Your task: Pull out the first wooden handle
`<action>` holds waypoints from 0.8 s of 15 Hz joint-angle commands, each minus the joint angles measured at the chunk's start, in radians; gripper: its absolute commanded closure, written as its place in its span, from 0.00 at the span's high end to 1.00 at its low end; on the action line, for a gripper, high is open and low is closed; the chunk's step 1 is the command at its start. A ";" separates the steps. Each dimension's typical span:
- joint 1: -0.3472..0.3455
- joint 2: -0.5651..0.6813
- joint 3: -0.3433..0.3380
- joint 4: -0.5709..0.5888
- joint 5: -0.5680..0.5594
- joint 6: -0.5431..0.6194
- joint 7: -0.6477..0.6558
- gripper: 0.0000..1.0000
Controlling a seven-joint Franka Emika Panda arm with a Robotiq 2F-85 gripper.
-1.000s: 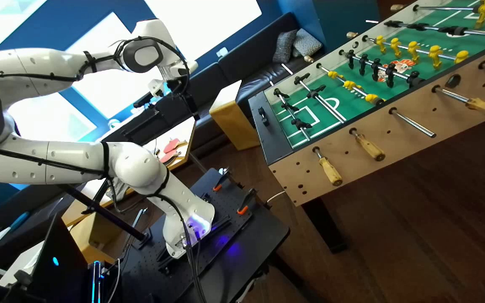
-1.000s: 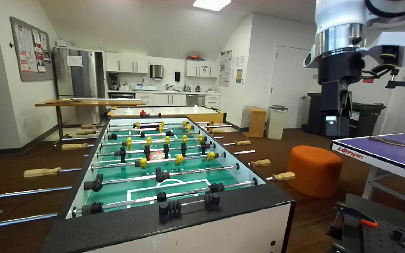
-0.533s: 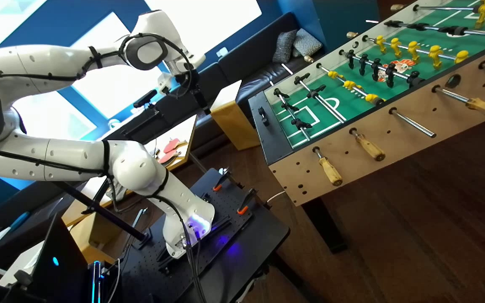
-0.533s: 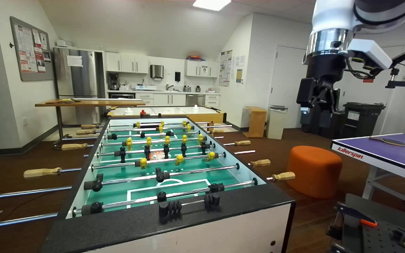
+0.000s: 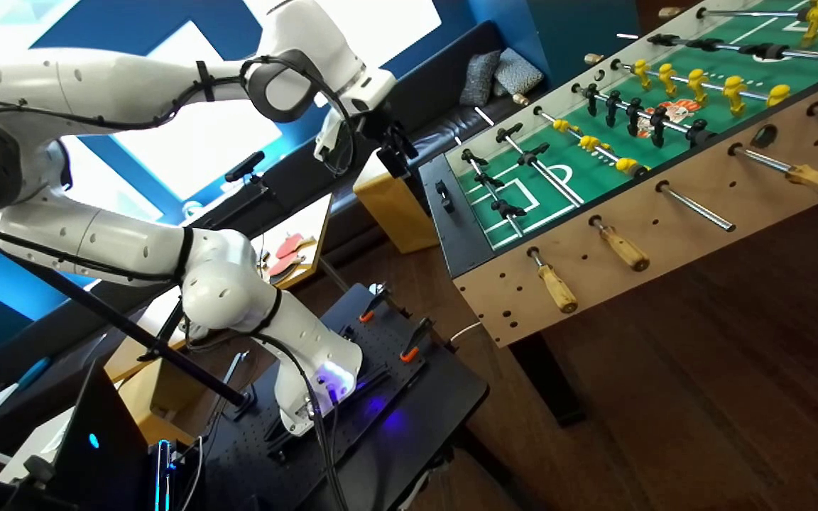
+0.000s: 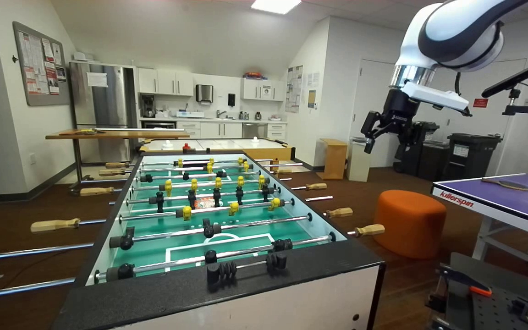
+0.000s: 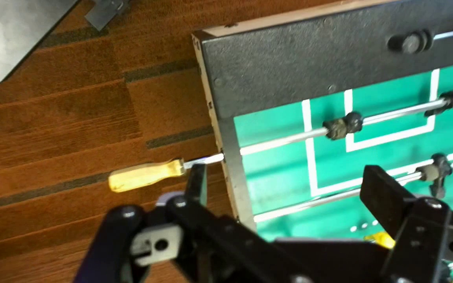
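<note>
Wooden handle (image 7: pixel 148 175): one, pale, round-ended. Left of centre in the wrist view, on a short length of bare metal rod (image 7: pixel 203 160) at the side of the foosball counter (image 7: pixel 269 74). Taken as the "first" because nearest the counter's end. Untouched; judged not yet drawn out.

Second handle (image 5: pixel 620 245): just to its right in an exterior view.

Claw (image 7: pixel 283 179): released, jaws well apart, nothing held. Spans the lower part of the wrist view; the wooden handle lies outside the gap, beyond the jaw at left.

Recent change: over the last second the robot arm (image 5: pixel 118 89) has swung, bringing the claw nearer the counter in both exterior views, now tilted where it hung plumb. Both handles lie as before.

Bearing on task: approach stage, in judgement. A shift leftward in the wrist frame and a descent seem called for, keeping clear of the second handle.
</note>
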 commanded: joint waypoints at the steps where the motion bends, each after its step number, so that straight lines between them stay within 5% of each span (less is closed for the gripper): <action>1: -0.084 0.147 -0.006 0.049 -0.079 0.118 0.138 1.00; 4: -0.130 0.209 0.002 0.056 -0.140 0.130 0.297 1.00; 5: -0.092 0.160 -0.034 0.021 -0.121 0.147 0.205 1.00; 12: -0.109 0.235 -0.039 0.038 -0.117 0.220 0.373 1.00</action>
